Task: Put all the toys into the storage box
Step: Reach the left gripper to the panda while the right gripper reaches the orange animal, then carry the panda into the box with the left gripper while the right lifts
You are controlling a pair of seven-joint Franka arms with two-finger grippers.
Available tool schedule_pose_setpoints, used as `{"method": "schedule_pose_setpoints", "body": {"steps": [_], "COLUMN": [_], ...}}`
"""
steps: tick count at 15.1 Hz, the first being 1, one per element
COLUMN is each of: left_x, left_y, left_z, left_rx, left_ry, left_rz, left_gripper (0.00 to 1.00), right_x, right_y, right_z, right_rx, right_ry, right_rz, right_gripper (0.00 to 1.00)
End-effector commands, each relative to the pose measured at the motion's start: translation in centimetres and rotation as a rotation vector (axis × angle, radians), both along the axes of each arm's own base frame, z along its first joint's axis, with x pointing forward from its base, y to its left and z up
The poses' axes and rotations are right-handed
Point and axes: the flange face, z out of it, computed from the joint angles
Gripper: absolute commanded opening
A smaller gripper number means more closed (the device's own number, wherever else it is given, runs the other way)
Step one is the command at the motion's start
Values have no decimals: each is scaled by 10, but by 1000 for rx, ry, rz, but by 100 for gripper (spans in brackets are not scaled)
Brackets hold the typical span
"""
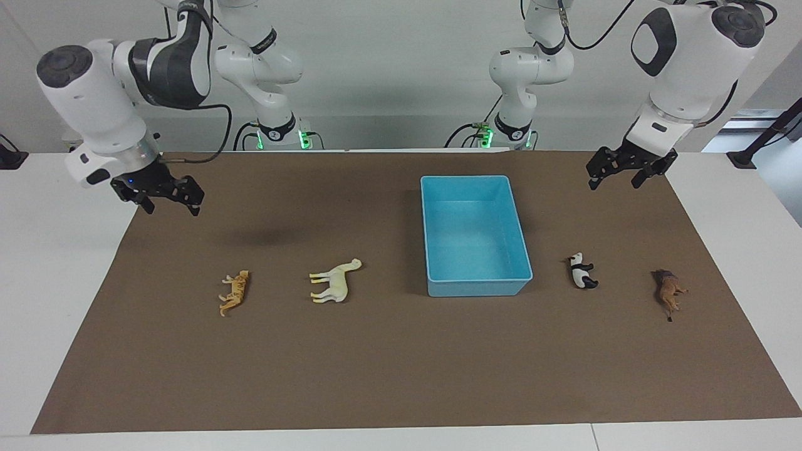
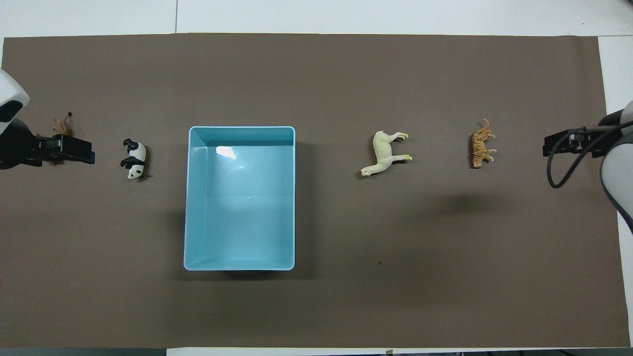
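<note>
Nothing is stored yet; the blue box (image 1: 476, 233) sits empty mid-desk; tiger (image 1: 234, 292) and camel (image 1: 336, 280) lie toward the right arm's end, panda (image 1: 582, 271) and lion (image 1: 668, 292) toward the left arm's; the right gripper (image 1: 170, 202) and left gripper (image 1: 617, 176) hang raised near their desk ends, fingers seemingly parted, holding nothing.

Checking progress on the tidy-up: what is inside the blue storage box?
Nothing: the storage box shows only its bare floor, and no part of that floor is covered.
</note>
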Motion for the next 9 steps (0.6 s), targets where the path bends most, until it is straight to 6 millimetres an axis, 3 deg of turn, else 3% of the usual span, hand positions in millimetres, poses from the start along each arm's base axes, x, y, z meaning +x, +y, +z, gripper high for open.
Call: {"method": "schedule_pose_setpoints", "body": {"steps": [1, 4, 7, 9], "left_x": [1, 29, 52, 55], "left_y": [13, 27, 31, 31], "left_z": [-46, -99, -147, -176], "left_rx": [27, 29, 26, 25], "left_ry": [-63, -94, -130, -168], "left_rz": [-3, -9, -10, -19], "left_gripper": [100, 100, 100, 100], "right_x": [28, 47, 59, 64], "right_y": [19, 41, 41, 46], "right_z": [-44, -76, -113, -136], "right_rx": [10, 8, 5, 4], "right_ry": [-23, -66, -68, -64], "right_rz": [-33, -28, -34, -50], "right_gripper": [100, 100, 100, 100]}}
